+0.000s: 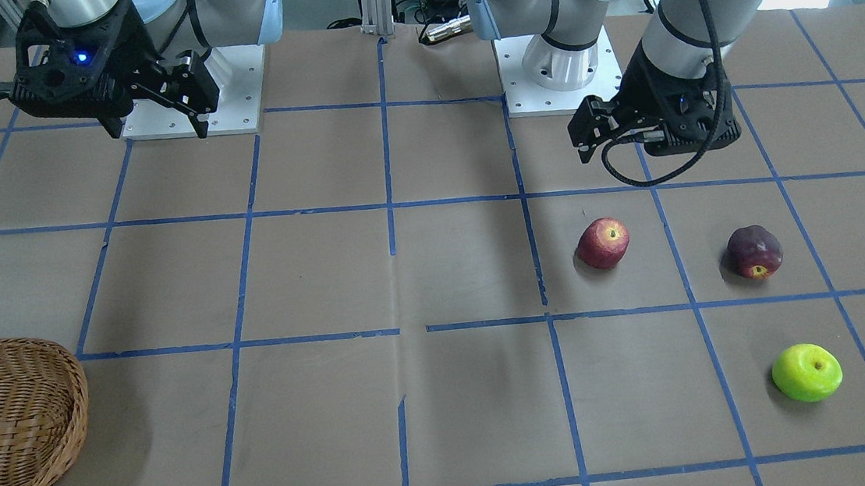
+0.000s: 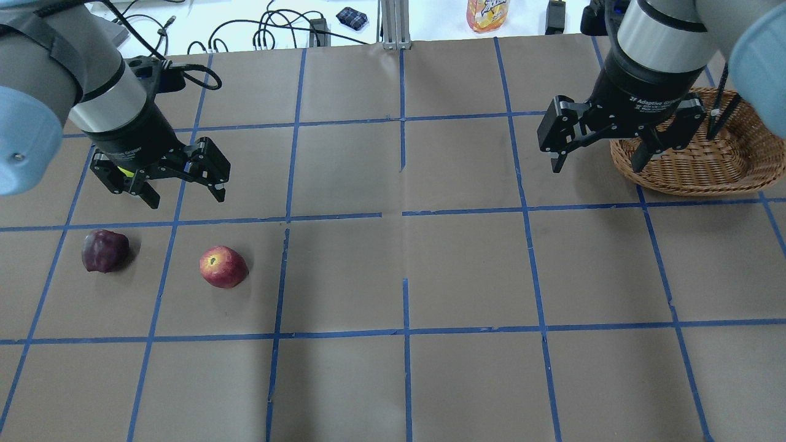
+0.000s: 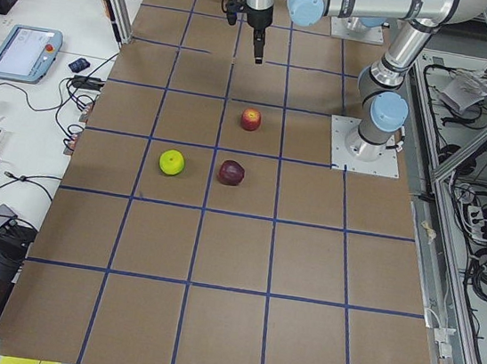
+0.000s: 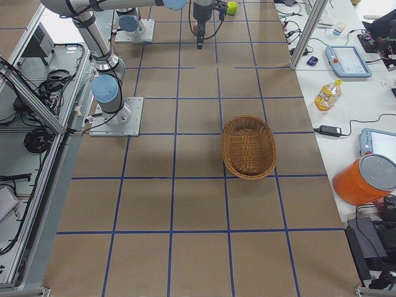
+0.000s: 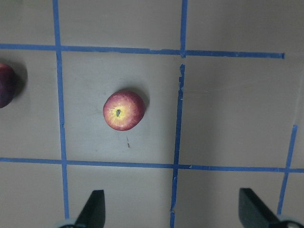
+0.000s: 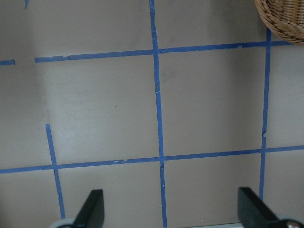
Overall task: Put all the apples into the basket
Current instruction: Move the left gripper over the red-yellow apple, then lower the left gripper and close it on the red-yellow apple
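Observation:
The red apple [image 1: 603, 243] with a yellowish stem end lies on the table, also in the overhead view [image 2: 223, 267] and the left wrist view [image 5: 124, 110]. The maroon apple [image 1: 754, 252] lies beside it [image 2: 105, 250]. The green apple [image 1: 806, 371] lies farther out, almost hidden under the left arm in the overhead view. My left gripper [image 2: 186, 199] is open and empty, above the table near the red apple. My right gripper [image 2: 597, 167] is open and empty beside the wicker basket [image 2: 675, 172], which holds nothing [image 4: 226, 148].
Blue tape lines divide the brown table into squares. The two arm bases [image 1: 554, 68] stand at the robot's edge. Cables, a bottle [image 2: 488, 13] and tablets lie on the benches past the table's far side.

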Tool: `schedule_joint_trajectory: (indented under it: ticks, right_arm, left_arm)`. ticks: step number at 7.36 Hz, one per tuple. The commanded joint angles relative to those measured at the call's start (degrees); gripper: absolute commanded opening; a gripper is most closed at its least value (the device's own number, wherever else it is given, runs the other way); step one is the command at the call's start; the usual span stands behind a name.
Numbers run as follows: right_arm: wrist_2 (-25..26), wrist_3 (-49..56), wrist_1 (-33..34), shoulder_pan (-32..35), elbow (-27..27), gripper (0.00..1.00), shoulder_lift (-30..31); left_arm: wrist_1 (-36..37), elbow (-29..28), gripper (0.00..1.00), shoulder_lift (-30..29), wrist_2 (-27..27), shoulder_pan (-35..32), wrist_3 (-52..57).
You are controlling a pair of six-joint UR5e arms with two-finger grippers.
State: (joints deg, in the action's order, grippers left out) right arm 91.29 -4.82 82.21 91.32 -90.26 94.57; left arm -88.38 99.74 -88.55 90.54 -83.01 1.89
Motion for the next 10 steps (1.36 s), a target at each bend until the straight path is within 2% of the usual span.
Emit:
schedule_joint_trajectory:
  ticks: [1,2,3,6,7,8,9,10]
  right_arm:
    - [0.3,0.0,0.0,0.0,0.0,1.0,0.0]
    - [0.3,0.0,0.0,0.0,0.0,1.0,0.0]
    - [0.5,0.0,-0.1,0.0,0.0,1.0,0.0]
    - [0.2,-0.1,-0.2,0.0,-0.1,1.0,0.0]
    - [0.5,0.0,-0.2,0.0,-0.3,1.0,0.1]
    - [-0.1,-0.1,-0.1,0.0,-0.3,1.0,0.1]
    - [-0.1,-0.1,0.0,0.0,-0.3,1.0,0.1]
    - [-0.1,0.0,0.0,0.0,-0.3,1.0,0.1]
  left_arm:
    - [6.2,6.9,1.0,-3.1,-0.4,4.6,0.0]
    - [13.4,12.2,1.0,-4.3,0.2,6.3,2.2]
    - [18.6,16.1,1.0,-5.7,-0.3,10.9,4.0]
    - [23.1,17.8,1.0,-10.1,-1.4,11.6,3.6]
    - [25.0,18.4,1.0,-11.5,-3.9,11.6,3.9]
    - [25.4,18.4,1.0,-11.6,-4.1,11.5,3.4]
    - [25.0,18.2,1.0,-9.1,-4.1,11.0,3.6]
    - [24.6,19.5,1.0,-10.2,-4.1,10.8,4.3]
